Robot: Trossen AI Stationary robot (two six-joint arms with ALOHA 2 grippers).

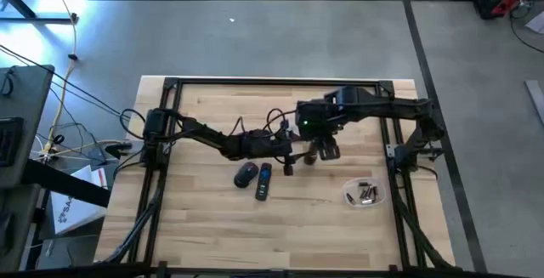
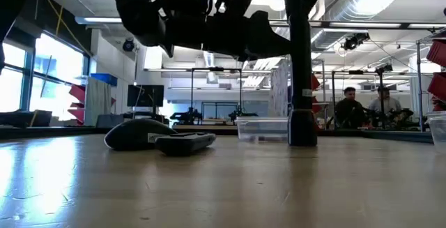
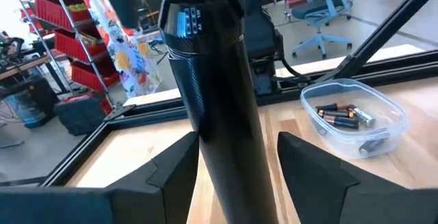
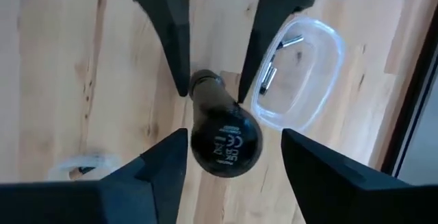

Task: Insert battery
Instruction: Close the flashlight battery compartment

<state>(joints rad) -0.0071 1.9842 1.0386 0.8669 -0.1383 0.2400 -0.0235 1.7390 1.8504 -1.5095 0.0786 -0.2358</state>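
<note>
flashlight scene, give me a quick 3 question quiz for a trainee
1. True or false: the batteries are scattered loose, outside any container.
2. The flashlight is: A) lying flat, B) standing upright, C) tipped against the remote.
3. Fill in: in the high view, the remote lies right beside the ____.

Key: 1 false, they lie in the clear tub. 2 B. 3 mouse.
</note>
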